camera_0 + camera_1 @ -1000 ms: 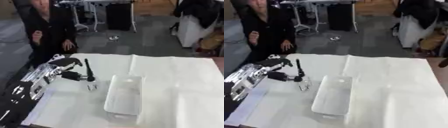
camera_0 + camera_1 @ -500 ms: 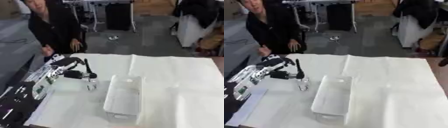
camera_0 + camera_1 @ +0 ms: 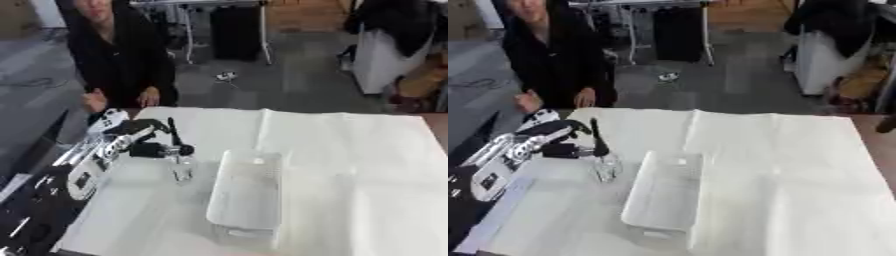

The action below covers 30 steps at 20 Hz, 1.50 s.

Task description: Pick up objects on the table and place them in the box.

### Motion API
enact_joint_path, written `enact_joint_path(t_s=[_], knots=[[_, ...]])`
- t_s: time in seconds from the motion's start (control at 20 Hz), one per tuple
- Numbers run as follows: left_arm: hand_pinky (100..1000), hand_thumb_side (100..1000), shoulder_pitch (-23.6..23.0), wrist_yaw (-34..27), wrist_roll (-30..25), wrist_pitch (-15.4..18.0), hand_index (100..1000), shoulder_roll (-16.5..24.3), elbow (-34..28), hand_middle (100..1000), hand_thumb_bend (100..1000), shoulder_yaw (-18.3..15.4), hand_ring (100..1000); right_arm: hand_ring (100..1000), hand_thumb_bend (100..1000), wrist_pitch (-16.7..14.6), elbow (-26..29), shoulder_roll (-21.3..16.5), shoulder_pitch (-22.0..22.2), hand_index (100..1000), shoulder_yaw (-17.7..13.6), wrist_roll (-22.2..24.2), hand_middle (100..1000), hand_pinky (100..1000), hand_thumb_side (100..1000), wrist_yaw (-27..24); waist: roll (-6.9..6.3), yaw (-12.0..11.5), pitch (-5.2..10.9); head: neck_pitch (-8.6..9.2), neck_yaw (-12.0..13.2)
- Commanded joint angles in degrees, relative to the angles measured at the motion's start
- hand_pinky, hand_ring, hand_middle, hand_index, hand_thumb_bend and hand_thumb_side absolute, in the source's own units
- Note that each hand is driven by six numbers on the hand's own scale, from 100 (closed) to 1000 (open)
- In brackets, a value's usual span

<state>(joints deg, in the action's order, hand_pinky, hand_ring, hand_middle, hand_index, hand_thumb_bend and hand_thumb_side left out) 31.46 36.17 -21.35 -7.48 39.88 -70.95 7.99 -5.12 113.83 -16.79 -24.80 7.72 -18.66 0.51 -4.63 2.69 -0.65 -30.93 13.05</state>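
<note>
1. Our left hand (image 3: 144, 142) is open and empty near a small, clear, glassy object (image 3: 181, 170), one finger pointing up.
2. Compared with a second ago, the hand has moved slightly nearer the box (image 3: 248, 192), and the object still stands to the left of it, on the white tablecloth (image 3: 350, 165).
3. We judge the carry not yet begun; grasping the object remains.
4. Our right hand is out of view.
</note>
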Motion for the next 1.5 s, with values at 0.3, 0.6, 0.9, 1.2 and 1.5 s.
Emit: enact_joint_path(t_s=[0.3,0.6,0.9,1.2,1.5], knots=[[829,1000,1.73,-0.15,0.37,0.50,902,1.10,0.27,920,763,-0.04,872,386,433,-0.15,0.76,-0.23,-0.99,912,0.04,0.11,480,374,1000,-0.24,0.10,0.03,0.37,0.41,-0.42],[826,1000,1.98,3.26,0.82,0.14,884,1.76,0.21,899,743,0.16,852,386,435,-0.16,0.76,-0.27,-0.98,912,0.04,0.12,480,374,1000,-0.23,0.04,0.02,0.39,0.07,1.20],[758,1000,3.75,17.27,-5.19,-1.82,865,-0.74,2.50,864,809,-1.28,816,385,436,0.01,0.76,-0.80,-0.38,913,0.15,0.26,480,374,1000,-0.18,-0.44,-0.60,0.87,-0.31,1.61],[768,1000,5.24,19.62,-6.96,-2.17,866,-3.16,5.29,874,827,-2.38,828,386,433,0.02,0.76,-0.80,-0.26,913,0.16,0.24,481,375,1000,-0.16,-0.83,-0.60,1.23,-0.32,1.57],[773,1000,5.87,20.05,-6.59,-2.61,868,-5.06,8.06,876,816,-2.81,828,387,431,0.01,0.76,-0.70,-0.33,914,0.19,0.22,481,376,1000,-0.12,-1.07,-0.43,1.36,-0.40,1.55]])
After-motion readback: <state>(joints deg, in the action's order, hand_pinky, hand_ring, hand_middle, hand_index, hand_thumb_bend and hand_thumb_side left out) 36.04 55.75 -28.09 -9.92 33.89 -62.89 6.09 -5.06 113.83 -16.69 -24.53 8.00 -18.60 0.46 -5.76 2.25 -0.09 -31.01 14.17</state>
